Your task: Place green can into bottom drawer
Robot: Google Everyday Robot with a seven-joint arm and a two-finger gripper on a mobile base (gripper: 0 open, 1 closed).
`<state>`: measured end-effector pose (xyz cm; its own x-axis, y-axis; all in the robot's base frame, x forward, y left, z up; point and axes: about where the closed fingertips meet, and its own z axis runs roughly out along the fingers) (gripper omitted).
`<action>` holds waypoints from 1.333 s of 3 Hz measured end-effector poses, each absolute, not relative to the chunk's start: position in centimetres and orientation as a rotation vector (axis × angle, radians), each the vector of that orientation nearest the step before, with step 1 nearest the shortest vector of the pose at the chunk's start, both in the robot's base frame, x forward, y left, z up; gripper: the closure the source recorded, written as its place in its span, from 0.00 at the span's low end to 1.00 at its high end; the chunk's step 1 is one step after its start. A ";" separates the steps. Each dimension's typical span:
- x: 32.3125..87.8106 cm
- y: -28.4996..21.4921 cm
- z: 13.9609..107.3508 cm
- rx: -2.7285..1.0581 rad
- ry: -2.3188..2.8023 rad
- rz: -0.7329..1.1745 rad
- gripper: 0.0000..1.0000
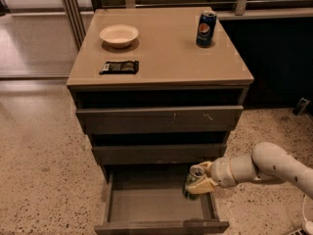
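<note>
Camera view: the gripper (200, 183) pinches the green can (191, 179) by its side, near upright inside the open bottom drawer (151, 203), below the front-right corner of the tabletop (161, 53), judged so that it lands on its base. The can's foot shows below the gripper, but contact with the drawer floor cannot be confirmed; the arm is cut off at right.

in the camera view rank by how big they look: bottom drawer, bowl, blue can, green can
1. bottom drawer
2. bowl
3. blue can and green can: alike, unranked; the tool, at the drawer's right side, grips and partly hides the green can
</note>
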<state>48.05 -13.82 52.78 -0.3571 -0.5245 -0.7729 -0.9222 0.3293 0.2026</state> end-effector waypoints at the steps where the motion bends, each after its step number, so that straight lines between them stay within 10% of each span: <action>1: 48.3 -14.5 49.9 -1.329 1.966 0.837 1.00; 4: 52.1 -12.3 37.0 -1.492 1.711 0.767 1.00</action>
